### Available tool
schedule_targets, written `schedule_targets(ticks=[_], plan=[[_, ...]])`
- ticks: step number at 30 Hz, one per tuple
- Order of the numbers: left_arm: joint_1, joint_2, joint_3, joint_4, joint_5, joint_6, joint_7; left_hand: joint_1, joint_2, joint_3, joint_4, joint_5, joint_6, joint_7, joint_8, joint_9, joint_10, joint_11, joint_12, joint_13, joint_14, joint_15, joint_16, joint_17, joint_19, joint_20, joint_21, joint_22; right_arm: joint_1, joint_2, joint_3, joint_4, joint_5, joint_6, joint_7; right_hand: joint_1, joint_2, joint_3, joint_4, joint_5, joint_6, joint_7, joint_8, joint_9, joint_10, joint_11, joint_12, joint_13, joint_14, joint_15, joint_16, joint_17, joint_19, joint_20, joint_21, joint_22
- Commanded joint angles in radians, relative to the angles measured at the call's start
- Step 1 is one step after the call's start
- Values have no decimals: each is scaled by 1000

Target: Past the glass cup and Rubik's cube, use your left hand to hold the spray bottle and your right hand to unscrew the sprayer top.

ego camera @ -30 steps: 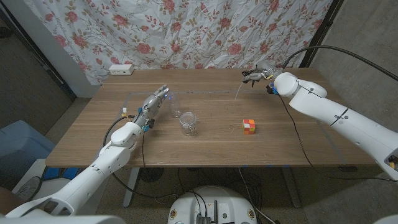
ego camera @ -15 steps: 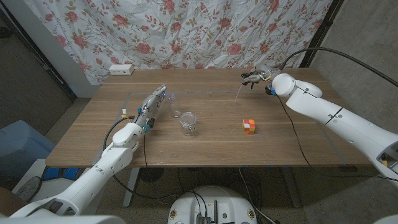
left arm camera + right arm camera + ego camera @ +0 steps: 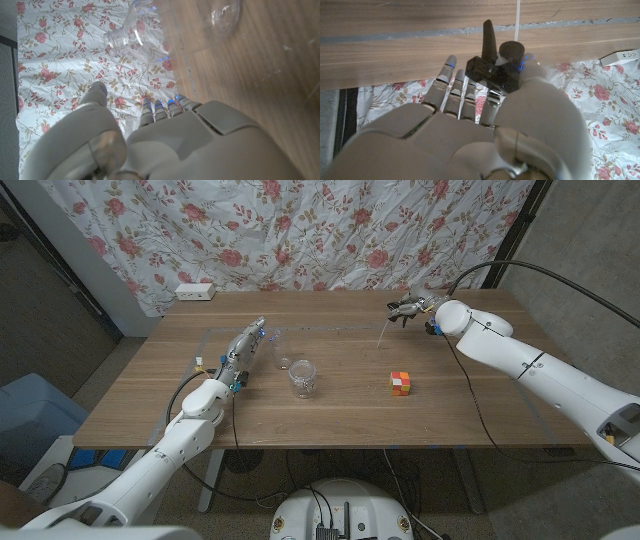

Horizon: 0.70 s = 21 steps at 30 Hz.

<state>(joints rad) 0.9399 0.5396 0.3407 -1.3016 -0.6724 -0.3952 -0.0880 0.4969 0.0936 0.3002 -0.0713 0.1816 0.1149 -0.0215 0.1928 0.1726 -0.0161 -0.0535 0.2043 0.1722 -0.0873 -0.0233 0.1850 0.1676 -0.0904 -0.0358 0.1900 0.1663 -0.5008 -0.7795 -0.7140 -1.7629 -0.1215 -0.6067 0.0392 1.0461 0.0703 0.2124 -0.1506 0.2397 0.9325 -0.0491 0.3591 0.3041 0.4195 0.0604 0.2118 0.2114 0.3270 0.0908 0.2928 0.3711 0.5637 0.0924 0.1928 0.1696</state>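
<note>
Already lifted clear of the table, the right hand (image 3: 410, 306) pinches a black sprayer top (image 3: 492, 62) between thumb and fingertips; a thin white dip tube (image 3: 385, 330) hangs from it toward the wood. In the right wrist view the black trigger sticks out past the fingers.

Across the table, the left hand (image 3: 245, 345) reaches along the wood with its fingers stretched toward a clear spray bottle (image 3: 281, 350). The left wrist view shows the bottle's open, capless neck (image 3: 120, 37) beyond the fingertips, with a gap between them, so this hand appears to hold nothing and its fingers are apart.

Nearer the robot than the bottle stands the glass cup (image 3: 302, 378), and the Rubik's cube (image 3: 401, 382) sits well to the right of it, below the raised sprayer.

Judging from this, the unscrewing itself looks finished and what remains is carrying the top away. To do that well, the right hand should keep its pinch firm and the tube hanging free, clear of the cube. The left hand would do best to steady the bottle, which is light and could tip easily.

No brand, label or readable writing can be made out on the bottle, sprayer or cube. A white power strip (image 3: 195, 291) lies at the far edge, below a rose-patterned cloth (image 3: 330, 235).
</note>
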Motion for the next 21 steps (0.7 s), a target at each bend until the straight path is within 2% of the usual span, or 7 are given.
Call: schedule_targets(ticks=[1, 21], plan=[[18, 0, -7, -18, 3, 1, 28, -7, 19, 5, 11, 7, 13, 1, 7, 1, 13, -3, 5, 2, 8, 0, 2, 2, 6, -26, 6, 3, 4, 15, -6, 38, 8, 7, 1, 2, 11, 0, 1, 4, 25, -28, 4, 4, 6, -7, -2, 6, 4, -4, -1, 3, 1, -7, 3, 4], [30, 5, -6, -34, 2, 13, 34, -31, 36, 9, 15, 9, 22, 2, 2, 1, 21, -3, 1, 2, 16, -1, -1, 1, 14, -27, 5, 3, -8, 23, -11, 63, 24, 18, -3, 3, 11, 0, -3, 3, 38, -31, 8, 2, 2, -13, -4, 6, -4, -8, -5, 4, -6, -19, 2, 3]])
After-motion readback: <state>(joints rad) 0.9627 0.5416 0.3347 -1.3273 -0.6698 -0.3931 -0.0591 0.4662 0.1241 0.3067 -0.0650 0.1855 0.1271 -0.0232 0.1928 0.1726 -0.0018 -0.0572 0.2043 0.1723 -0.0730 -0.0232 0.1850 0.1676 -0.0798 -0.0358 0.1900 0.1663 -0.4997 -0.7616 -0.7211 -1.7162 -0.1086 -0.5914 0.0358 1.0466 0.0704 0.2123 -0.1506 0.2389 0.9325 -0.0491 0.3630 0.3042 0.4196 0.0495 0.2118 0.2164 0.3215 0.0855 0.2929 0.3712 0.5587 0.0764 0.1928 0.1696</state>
